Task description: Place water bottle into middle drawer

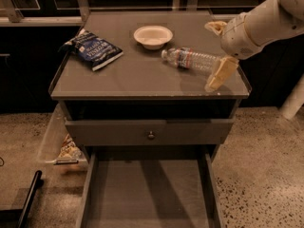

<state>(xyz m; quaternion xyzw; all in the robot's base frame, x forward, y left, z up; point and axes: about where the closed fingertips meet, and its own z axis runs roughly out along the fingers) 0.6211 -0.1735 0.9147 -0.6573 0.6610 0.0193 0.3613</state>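
Observation:
The water bottle [192, 59] lies on its side on the cabinet top, white cap pointing left toward the bowl. My gripper [217, 51] is at the bottle's bottom end, at the right edge of the top. It is open, with one cream finger [219, 74] in front of the bottle and the other [215, 27] behind it. The middle drawer [149, 189] is pulled out below, low in the view, and its flat grey floor is bare.
A white bowl [153, 36] stands at the back middle of the top and a blue chip bag [93, 49] lies at the left. A grey drawer front with a round knob [151, 135] sits above the open drawer. A clear bin [59, 144] with a snack hangs at the cabinet's left.

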